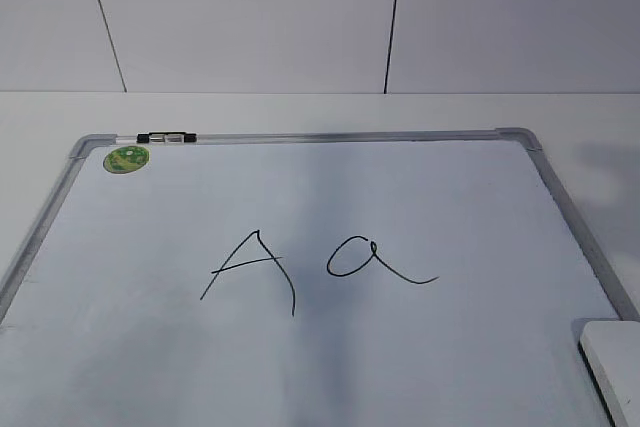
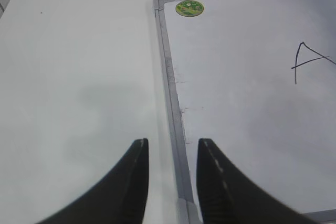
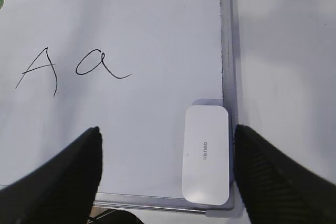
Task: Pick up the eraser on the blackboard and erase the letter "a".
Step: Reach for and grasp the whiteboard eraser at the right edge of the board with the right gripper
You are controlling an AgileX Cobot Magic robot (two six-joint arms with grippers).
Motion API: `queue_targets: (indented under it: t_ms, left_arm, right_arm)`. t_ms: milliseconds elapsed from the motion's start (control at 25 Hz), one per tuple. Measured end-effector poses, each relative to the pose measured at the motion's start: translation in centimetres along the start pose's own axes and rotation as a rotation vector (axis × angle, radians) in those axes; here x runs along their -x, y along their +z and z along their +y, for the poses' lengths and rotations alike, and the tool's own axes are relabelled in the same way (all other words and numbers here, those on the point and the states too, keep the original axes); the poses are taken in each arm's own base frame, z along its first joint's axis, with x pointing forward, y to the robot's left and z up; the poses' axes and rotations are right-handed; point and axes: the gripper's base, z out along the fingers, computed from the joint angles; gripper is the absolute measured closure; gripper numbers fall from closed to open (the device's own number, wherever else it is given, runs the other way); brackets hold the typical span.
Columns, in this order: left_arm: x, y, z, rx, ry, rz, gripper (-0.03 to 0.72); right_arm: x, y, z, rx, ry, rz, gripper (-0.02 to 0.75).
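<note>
The blackboard [image 1: 300, 367] is a white board with a grey frame lying flat on the table. The cursive letter "a" [image 1: 375, 260] is right of a capital "A" [image 1: 255, 267]. The "a" also shows in the right wrist view [image 3: 97, 65]. The white eraser [image 3: 206, 153] lies at the board's near right corner, against the frame; its edge shows in the exterior view [image 1: 612, 357]. My right gripper [image 3: 165, 140] is open wide above the board, the eraser just inside its right finger. My left gripper [image 2: 172, 153] is open and empty over the board's left frame [image 2: 170, 77].
A round green magnet [image 1: 126, 158] and a black clip [image 1: 166, 136] sit at the board's far left corner. The white table [image 2: 73, 77] extends left of the board. A white panelled wall [image 1: 300, 17] stands behind.
</note>
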Motion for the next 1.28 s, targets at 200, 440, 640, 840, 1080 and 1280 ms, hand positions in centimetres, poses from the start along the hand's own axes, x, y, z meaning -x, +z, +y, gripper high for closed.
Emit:
queue_targets:
  t_ms: [200, 440, 640, 840, 1080, 1280]
  left_arm:
    - [0.0, 0.0, 0.0, 0.0, 0.0, 0.0, 0.453]
    - [0.0, 0.0, 0.0, 0.0, 0.0, 0.0, 0.453]
    - [0.0, 0.0, 0.0, 0.0, 0.0, 0.0, 0.454]
    - [0.0, 0.0, 0.0, 0.0, 0.0, 0.0, 0.454]
    - [0.0, 0.0, 0.0, 0.0, 0.0, 0.0, 0.453]
    - [0.0, 0.0, 0.0, 0.0, 0.0, 0.0, 0.453]
  right_arm:
    - [0.6, 1.1, -0.2, -0.004, 0.009, 0.046, 0.146]
    - [1.1, 2.0, -0.3, 0.001, 0.018, 0.085, 0.145]
    - [1.2, 2.3, -0.3, 0.004, 0.034, 0.098, 0.104]
    - [1.7, 3.3, -0.5, 0.001, 0.042, 0.137, 0.059]
    - [2.5, 5.2, -0.6, 0.017, 0.059, 0.213, 0.057]
    - [2.9, 6.5, -0.8, 0.017, 0.068, 0.259, 0.059]
